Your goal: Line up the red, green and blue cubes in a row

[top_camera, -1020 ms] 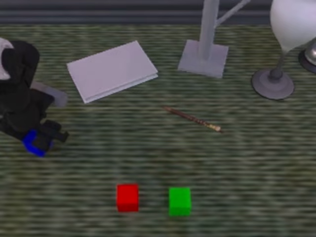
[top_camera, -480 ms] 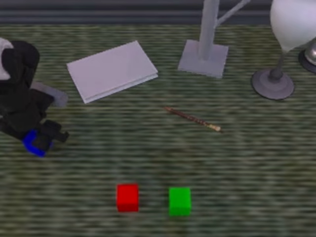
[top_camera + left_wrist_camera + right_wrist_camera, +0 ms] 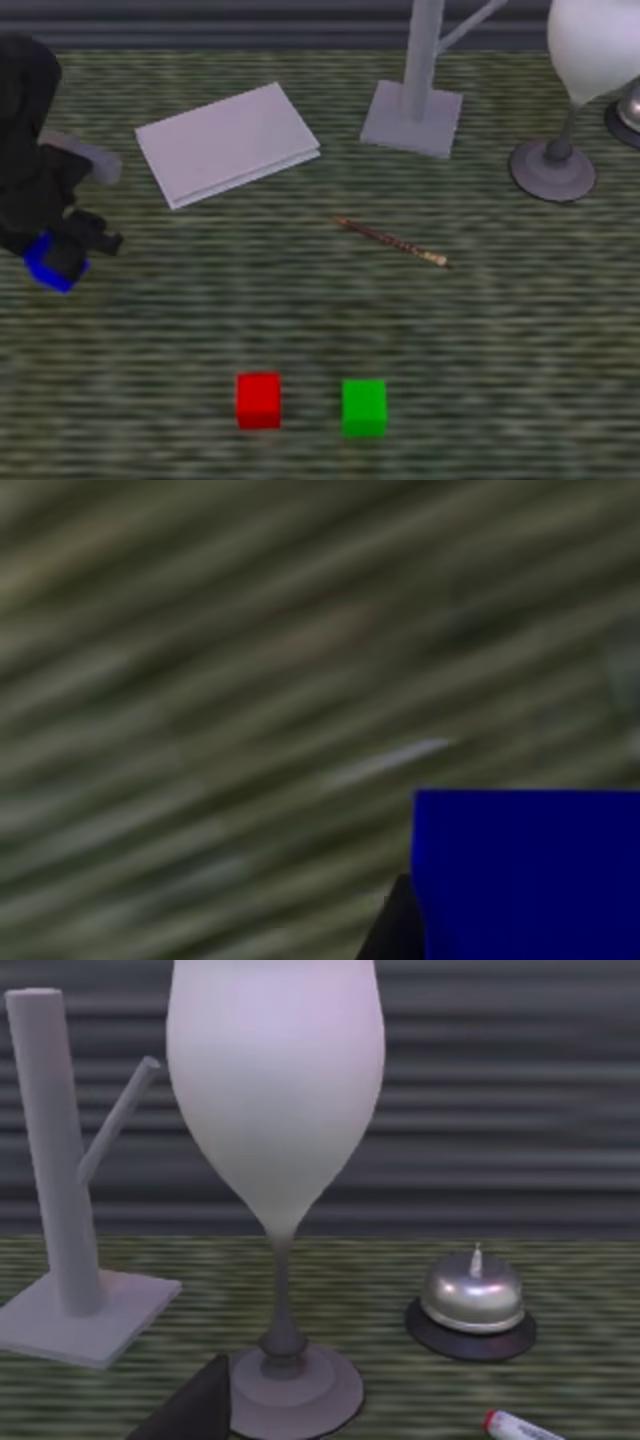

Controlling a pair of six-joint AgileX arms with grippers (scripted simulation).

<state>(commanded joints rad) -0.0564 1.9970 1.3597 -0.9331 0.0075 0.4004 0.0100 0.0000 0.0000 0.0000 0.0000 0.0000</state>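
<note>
On the green woven table top (image 3: 500, 340), the left gripper (image 3: 62, 255) at the far left edge clamps the blue cube (image 3: 45, 268), turned askew. Red cube (image 3: 258, 400) and green cube (image 3: 364, 406) sit square, side by side, apart.

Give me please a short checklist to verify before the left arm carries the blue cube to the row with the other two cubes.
1. Blue cube in the left gripper: ok; the cube sits between its fingers at the table's left edge.
2. Grip firm enough to travel: cannot tell; the left wrist view shows only one face of the cube and a dark finger tip.
3. Red cube and green cube already side by side: ok, apart, near the front edge.
4. Free spot in the row: ok; bare mat lies left of red and right of green.
5. Path clear: ok; the stick and the notebook lie farther back.
6. Right arm out of the way: ok; absent from the top view.
</note>
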